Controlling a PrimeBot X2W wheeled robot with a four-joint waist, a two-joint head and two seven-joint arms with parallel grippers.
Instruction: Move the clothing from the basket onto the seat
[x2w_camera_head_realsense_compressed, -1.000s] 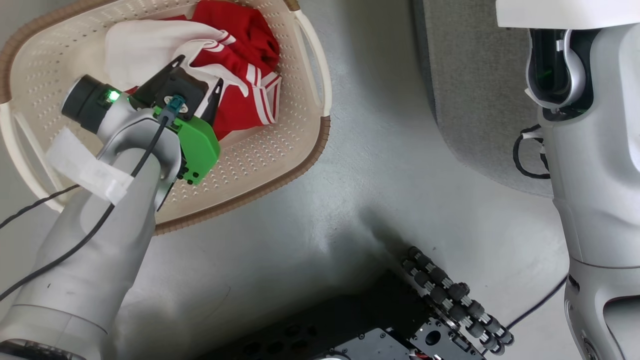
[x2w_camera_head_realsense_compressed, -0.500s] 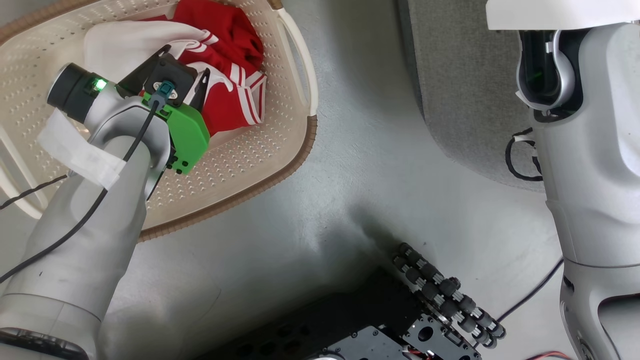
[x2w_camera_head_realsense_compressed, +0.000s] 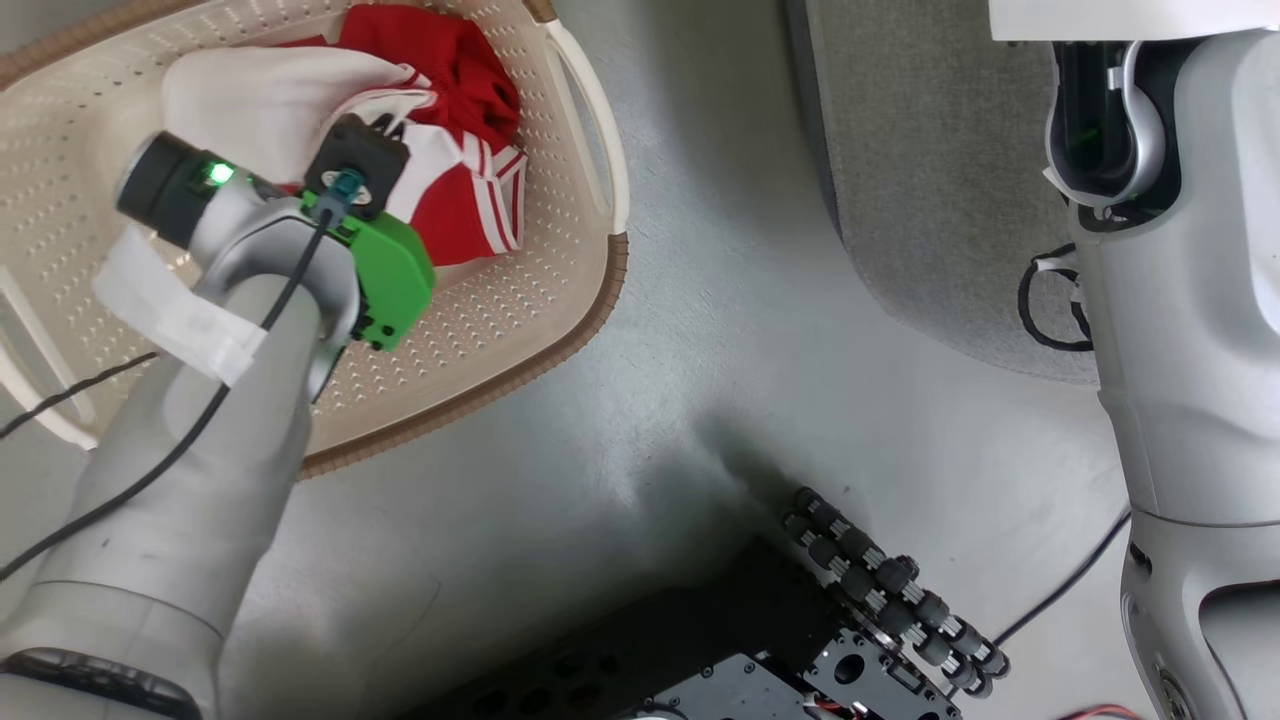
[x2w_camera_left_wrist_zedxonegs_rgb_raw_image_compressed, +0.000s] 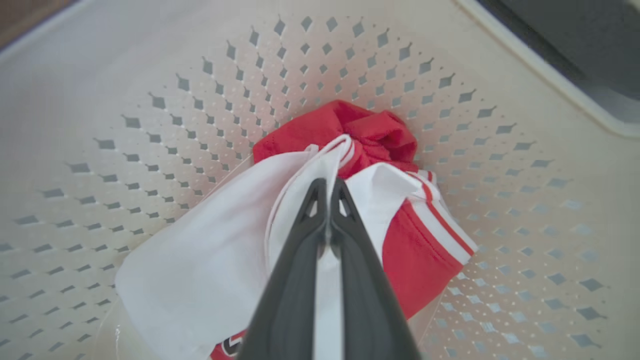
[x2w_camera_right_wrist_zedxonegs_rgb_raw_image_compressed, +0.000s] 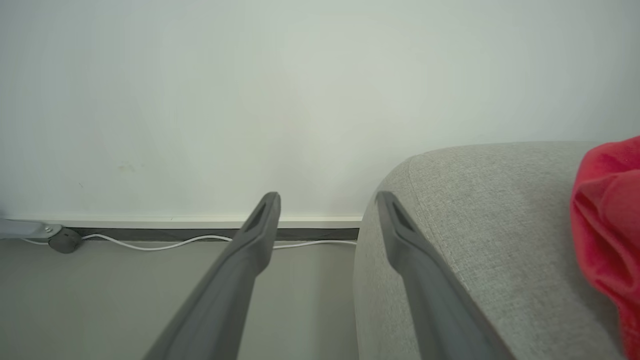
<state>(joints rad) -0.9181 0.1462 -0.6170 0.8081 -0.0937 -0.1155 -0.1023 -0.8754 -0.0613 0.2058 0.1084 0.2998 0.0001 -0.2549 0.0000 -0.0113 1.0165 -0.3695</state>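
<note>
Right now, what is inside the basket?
Inside the basket lies a bundle of red and white clothing, and the left gripper is shut on its white fold. Whatever lies under the bundle, and the basket floor there, is covered and cannot be seen.

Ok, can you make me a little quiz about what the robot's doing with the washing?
1. True or false: the left hand is shut on the clothing inside the basket.
2. Pick one. The right hand is: A) open and holding nothing; B) shut on a sock; C) shut on a cushion.
3. Fill in the gap: a red cloth lies on the grey ____.

Key: 1 true. 2 A. 3 seat.
</note>
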